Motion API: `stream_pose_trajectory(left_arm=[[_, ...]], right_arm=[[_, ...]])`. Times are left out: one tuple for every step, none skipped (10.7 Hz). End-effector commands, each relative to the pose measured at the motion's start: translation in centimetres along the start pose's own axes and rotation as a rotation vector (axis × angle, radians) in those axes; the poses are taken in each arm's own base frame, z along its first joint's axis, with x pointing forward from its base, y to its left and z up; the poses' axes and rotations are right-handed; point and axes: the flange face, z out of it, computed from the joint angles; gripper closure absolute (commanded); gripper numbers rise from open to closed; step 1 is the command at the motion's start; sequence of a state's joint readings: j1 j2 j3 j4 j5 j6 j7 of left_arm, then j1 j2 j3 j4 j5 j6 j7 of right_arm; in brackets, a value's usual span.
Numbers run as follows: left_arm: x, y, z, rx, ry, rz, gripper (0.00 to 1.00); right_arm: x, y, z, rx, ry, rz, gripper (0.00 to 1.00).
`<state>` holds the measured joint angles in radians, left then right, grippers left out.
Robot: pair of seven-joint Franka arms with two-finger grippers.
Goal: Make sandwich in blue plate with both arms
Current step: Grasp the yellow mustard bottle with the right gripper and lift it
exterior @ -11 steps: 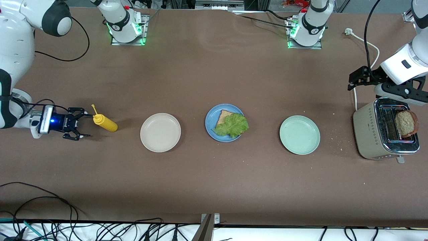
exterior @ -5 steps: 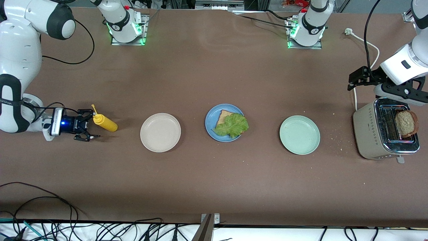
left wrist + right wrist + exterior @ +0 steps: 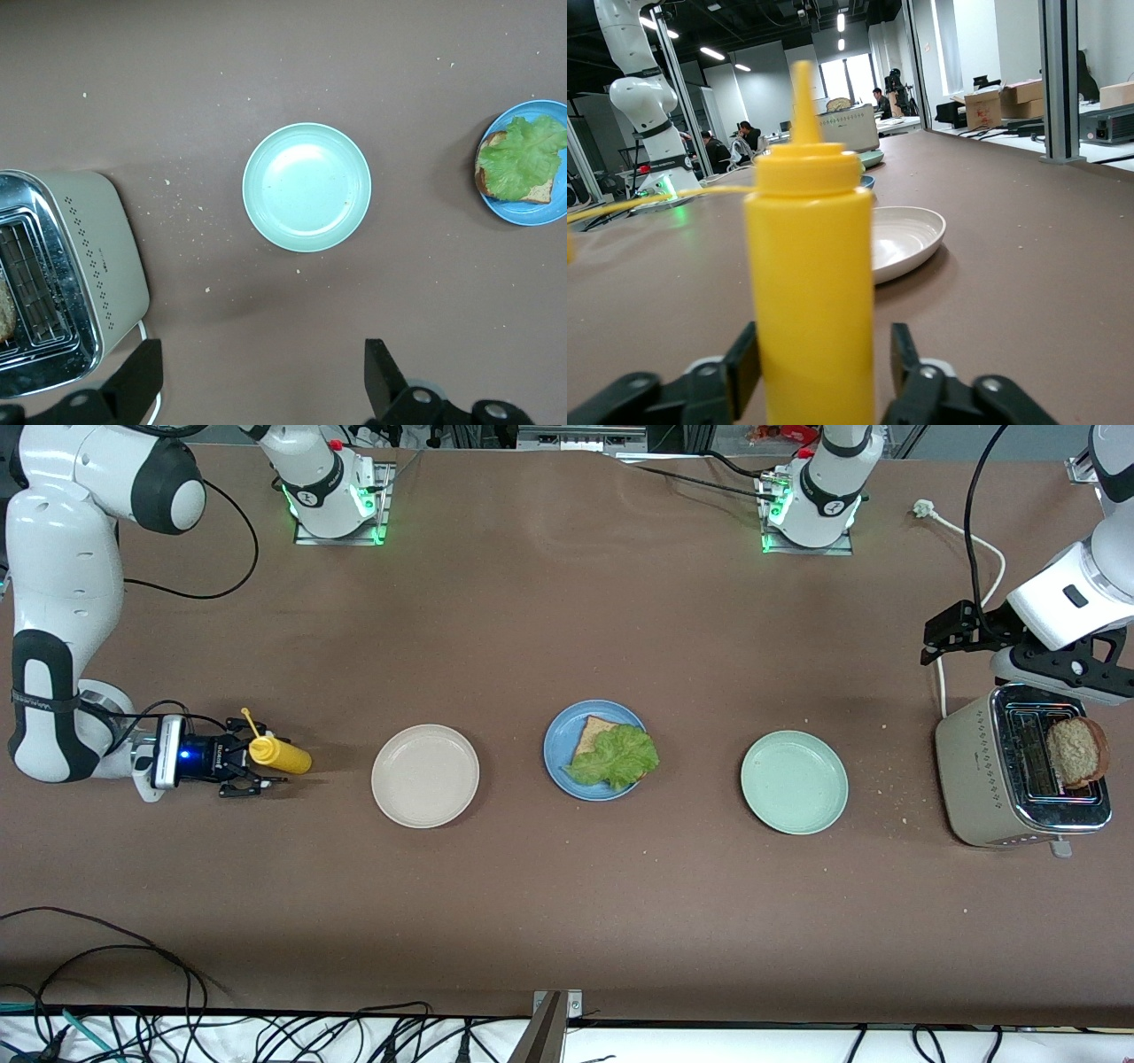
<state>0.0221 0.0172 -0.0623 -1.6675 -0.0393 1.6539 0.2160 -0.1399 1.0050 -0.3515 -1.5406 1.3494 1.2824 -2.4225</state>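
Observation:
The blue plate (image 3: pixel 556 737) lies mid-table with a toasted bread slice (image 3: pixel 590 732) on it and a green lettuce leaf (image 3: pixel 616 757) over the slice. A second slice (image 3: pixel 1074 751) stands in the toaster (image 3: pixel 983 779) at the left arm's end. My right gripper (image 3: pixel 255 762) sits low at the right arm's end, its fingers straddling an upright yellow squeeze bottle (image 3: pixel 811 292). One finger is against the bottle and the other stands a small gap off, so the gripper is open. My left gripper (image 3: pixel 941 631) hangs open and empty beside the toaster, over bare table (image 3: pixel 261 385).
A cream-white plate (image 3: pixel 425 776) lies between the bottle and the blue plate. A mint-green plate (image 3: pixel 794 781) lies between the blue plate and the toaster. Crumbs are scattered near the toaster, and its white cord (image 3: pixel 966 536) runs toward the left arm's base.
My right gripper has slid along the table toward the yellow bottle until its fingers came round it, and they have narrowed. The left arm has not moved.

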Motion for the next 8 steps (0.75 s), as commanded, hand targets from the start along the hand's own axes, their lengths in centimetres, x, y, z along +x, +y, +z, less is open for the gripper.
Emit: stream_pose_trajectory(left_arm=[[0.1, 0.1, -0.6, -0.025, 0.003, -0.009, 0.0], [0.1, 0.1, -0.6, -0.026, 0.003, -0.009, 0.0], [0.1, 0.1, -0.6, -0.026, 0.003, -0.009, 0.0], [0.1, 0.1, -0.6, -0.026, 0.003, -0.009, 0.0], [0.1, 0.1, -0.6, -0.026, 0.003, -0.009, 0.0], [0.1, 0.1, -0.6, -0.026, 0.003, -0.009, 0.0], [0.1, 0.1, -0.6, -0.026, 0.003, -0.009, 0.0], [0.1, 0.1, -0.6, -0.026, 0.003, -0.009, 0.0]], right_arm=[[0.9, 0.8, 0.7, 0.013, 0.018, 0.027, 0.86], [2.3, 1.5, 1.2, 0.023, 0.007, 0.039, 0.88], [4.9, 2.7, 1.4, 0.03, -0.018, 0.053, 0.88], [8.2, 4.3, 1.5, 0.037, -0.053, 0.089, 0.87], [11.2, 5.6, 1.7, 0.034, -0.096, 0.157, 0.87], [15.8, 7.1, 2.0, 0.013, -0.172, 0.208, 0.87], [20.1, 8.0, 2.6, -0.012, -0.261, 0.25, 0.85], [23.3, 8.4, 4.0, -0.04, -0.323, 0.281, 0.85]])
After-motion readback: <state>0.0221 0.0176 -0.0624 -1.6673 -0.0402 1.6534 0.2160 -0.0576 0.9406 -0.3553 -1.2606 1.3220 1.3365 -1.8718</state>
